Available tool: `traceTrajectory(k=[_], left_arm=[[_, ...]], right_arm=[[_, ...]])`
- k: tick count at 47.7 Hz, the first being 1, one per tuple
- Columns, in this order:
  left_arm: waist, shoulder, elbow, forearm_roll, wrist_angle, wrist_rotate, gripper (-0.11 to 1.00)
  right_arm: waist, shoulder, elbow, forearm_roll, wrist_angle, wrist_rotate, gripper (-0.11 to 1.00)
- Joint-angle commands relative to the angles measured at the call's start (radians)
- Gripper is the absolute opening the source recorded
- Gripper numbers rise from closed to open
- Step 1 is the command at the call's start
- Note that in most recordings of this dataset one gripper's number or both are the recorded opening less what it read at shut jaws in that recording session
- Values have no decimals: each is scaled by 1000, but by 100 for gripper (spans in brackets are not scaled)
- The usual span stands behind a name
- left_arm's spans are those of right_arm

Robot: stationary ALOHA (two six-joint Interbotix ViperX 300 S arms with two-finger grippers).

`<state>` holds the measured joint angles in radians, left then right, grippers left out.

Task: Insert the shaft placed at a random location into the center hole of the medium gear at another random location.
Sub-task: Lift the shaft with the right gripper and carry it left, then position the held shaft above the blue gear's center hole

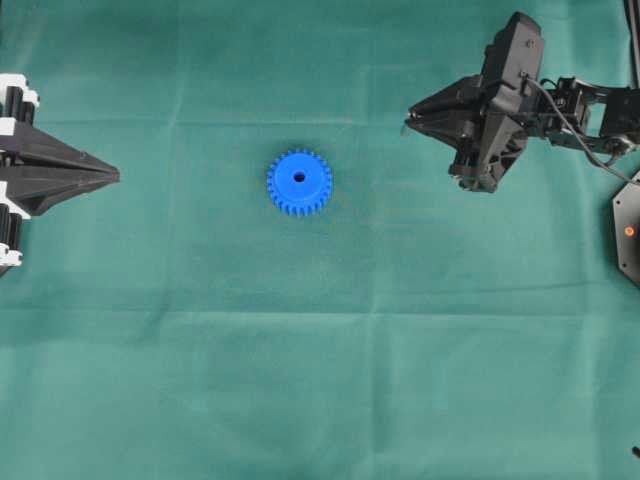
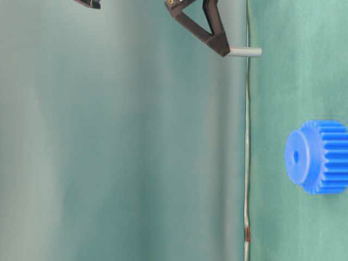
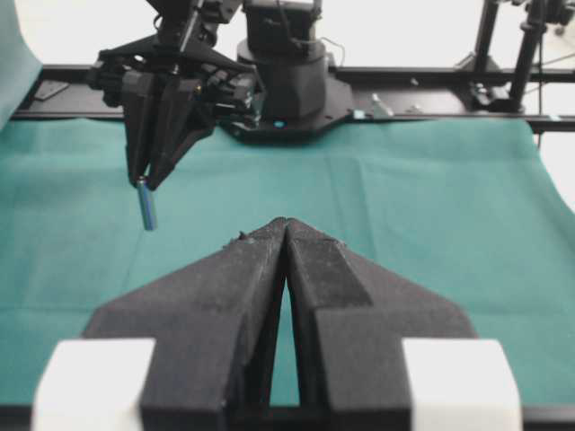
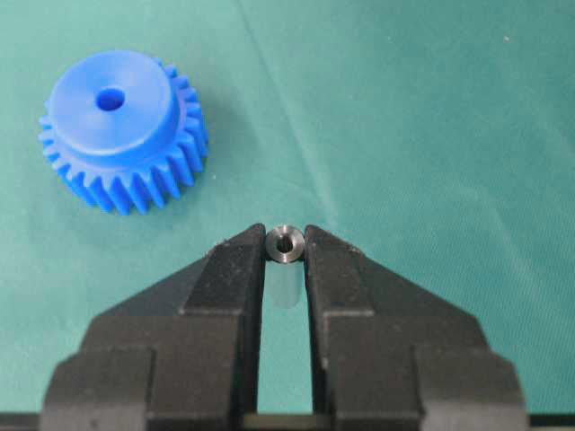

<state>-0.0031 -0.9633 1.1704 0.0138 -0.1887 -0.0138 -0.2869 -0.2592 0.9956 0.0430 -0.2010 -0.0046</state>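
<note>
Looking overhead, the medium gear [image 1: 299,183] lies mid-frame with its center hole [image 1: 299,178] empty — insertion remains. At table level, the right gripper [image 2: 223,51] pinches the shaft [image 2: 244,52], lifted clear of the cloth. Left wrist view: left gripper [image 3: 286,224] pressed together, idle.

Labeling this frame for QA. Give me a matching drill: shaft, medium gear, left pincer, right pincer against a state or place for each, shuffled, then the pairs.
Things:
1. shaft
2. medium gear
3. left pincer
4. right pincer

States:
A. shut, holding nothing
B. lying flat on the green cloth, center hole facing up
C. clamped on the pin, off to the side of the gear
D. hanging off the cloth between two black fingertips

Pairs: 1-D, 2-B, 3-A, 4-C
</note>
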Motion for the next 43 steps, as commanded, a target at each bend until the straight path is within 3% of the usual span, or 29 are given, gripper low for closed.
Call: traceTrajectory(k=[1, 26, 43], left_arm=[[-2, 9, -20, 3, -2, -2, 0], [-2, 3, -21, 2, -2, 0, 0], [-2, 3, -21, 2, -2, -2, 0]], right_arm=[[21, 11, -41, -2, -18, -9, 13], [130, 249, -308, 2, -51, -3, 13], [150, 322, -383, 2, -49, -3, 13]])
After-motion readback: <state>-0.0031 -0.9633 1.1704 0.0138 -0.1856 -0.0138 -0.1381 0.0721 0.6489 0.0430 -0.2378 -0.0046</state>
